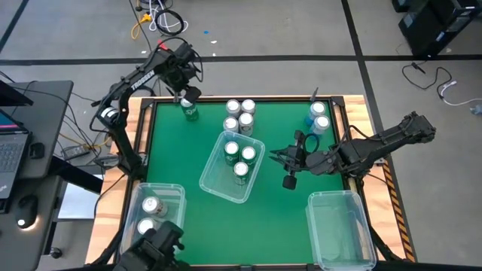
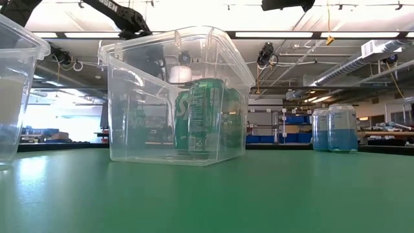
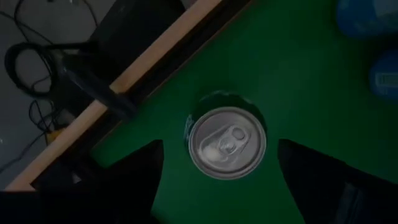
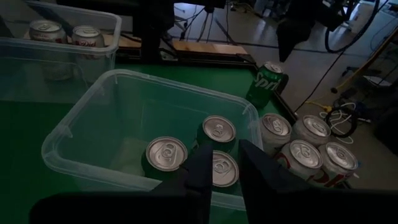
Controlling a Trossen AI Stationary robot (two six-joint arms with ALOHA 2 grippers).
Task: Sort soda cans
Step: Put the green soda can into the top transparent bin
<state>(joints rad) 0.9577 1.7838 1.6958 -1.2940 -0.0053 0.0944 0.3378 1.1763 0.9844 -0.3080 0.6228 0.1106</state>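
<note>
A green soda can (image 1: 190, 113) stands upright on the green mat near the far left corner. My left gripper (image 1: 188, 102) hangs over it, open. In the left wrist view its fingers (image 3: 140, 171) stand on either side of the can's silver top (image 3: 227, 142) without touching. My right gripper (image 1: 285, 159) is nearly closed and holds nothing, just right of the middle clear bin (image 1: 218, 184). That bin holds three green cans (image 4: 166, 154). Two silver cans (image 1: 150, 205) stand in the near left bin.
Several silver-topped cans (image 1: 239, 114) cluster at the far middle of the mat. Two blue cans (image 1: 319, 117) stand by the far right edge. An empty clear bin (image 1: 340, 226) sits at the near right corner. A wooden rim (image 1: 361, 113) borders the table.
</note>
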